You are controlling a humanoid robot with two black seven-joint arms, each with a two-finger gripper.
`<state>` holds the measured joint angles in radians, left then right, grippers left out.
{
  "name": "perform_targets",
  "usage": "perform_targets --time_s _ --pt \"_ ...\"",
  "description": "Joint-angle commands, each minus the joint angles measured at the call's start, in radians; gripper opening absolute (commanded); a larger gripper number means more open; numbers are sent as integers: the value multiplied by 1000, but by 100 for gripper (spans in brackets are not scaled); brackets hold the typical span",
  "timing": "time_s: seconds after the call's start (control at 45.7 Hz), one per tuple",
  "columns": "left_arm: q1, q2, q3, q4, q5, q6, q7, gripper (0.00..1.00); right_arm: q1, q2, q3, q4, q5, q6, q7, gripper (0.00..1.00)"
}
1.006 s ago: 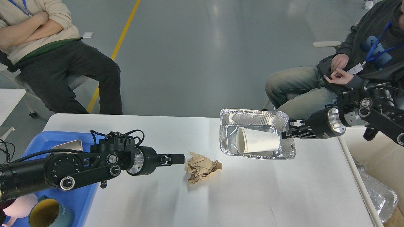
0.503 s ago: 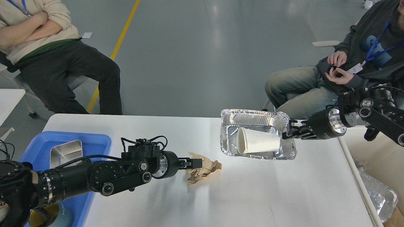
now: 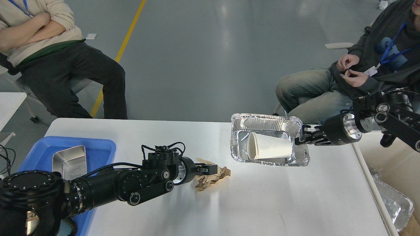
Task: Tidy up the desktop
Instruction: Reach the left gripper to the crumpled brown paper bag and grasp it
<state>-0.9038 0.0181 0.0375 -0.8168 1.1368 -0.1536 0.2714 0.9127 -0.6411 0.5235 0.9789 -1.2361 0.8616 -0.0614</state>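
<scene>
The white desktop [image 3: 262, 196] fills the lower view. A crumpled brown paper wad [image 3: 215, 177] lies near its middle. My left gripper [image 3: 211, 169] is right over the wad's left top and touches or overlaps it; its fingers look like one dark block, so I cannot tell how they stand. My right gripper [image 3: 299, 139] is shut on the right rim of a foil tray [image 3: 265, 123] and holds it tilted above the far right of the desktop. A white paper cup [image 3: 270, 149] lies on its side inside the tray.
A blue plastic tray [image 3: 98, 149] with a steel box [image 3: 69, 162] sits at the left edge. A beige bin [image 3: 393, 164] with foil trays [image 3: 395, 205] stands beside the right edge. Two seated people [image 3: 65, 62] [image 3: 361, 75] are beyond the far edge.
My left arm has reached to the right, from short of the paper wad to over it. My right gripper has drifted slightly right with the foil tray.
</scene>
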Motion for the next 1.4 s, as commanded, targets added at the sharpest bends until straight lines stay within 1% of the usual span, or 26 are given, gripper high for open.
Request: perform_targets --time_s 0.0,0.131,0.306,0.35,0.459,0.525,0.634,0.744,0.809,0.853,0.941,0.984,1.006,1.05,1.247,1.334,1.378 --pt "0 -32 41 31 5 0 0 96 0 0 1 0 0 -1 0 0" --pt "2 -63 67 57 5 6 0 95 -2 0 1 0 1 -1 0 0" --pt "0 -90 82 87 17 26 5 88 -5 -6 1 6 0 -1 0 0" --pt "0 -92 82 88 17 32 12 85 -6 -6 1 7 1 -1 0 0" --pt "0 -96 82 99 17 49 58 76 -12 -9 3 14 0 -3 0 0" --pt "-1 -98 81 102 17 49 69 71 -12 -11 4 14 0 -3 0 0" --pt "-1 -98 81 102 15 51 87 68 -12 -11 4 14 1 -3 2 0" --pt "0 -98 81 102 14 52 101 60 -12 -12 4 17 1 -3 0 0" --pt "-1 -98 79 102 5 52 107 51 -12 -12 6 20 1 -3 0 0" --pt "-3 -98 78 102 -2 49 109 40 -12 -12 7 20 1 -3 2 0" --pt "-3 -98 76 102 -3 42 109 15 -12 -12 7 20 1 -3 2 0" --pt "-6 -98 71 100 -5 34 112 8 -12 -11 7 20 1 -3 0 0" --pt "-7 -98 71 99 -6 25 114 3 -12 -11 7 20 1 -3 2 0" --pt "-12 -96 68 94 -6 9 114 2 -12 -11 7 20 1 -3 0 0" --pt "-30 -79 44 65 -43 -49 115 0 -12 -12 9 20 1 -3 0 0" --pt "-59 -49 15 13 -69 -96 118 0 -12 -14 9 20 1 -3 2 0" --pt "-75 -21 2 -24 -75 -116 127 0 -12 -14 9 20 1 -1 2 0"
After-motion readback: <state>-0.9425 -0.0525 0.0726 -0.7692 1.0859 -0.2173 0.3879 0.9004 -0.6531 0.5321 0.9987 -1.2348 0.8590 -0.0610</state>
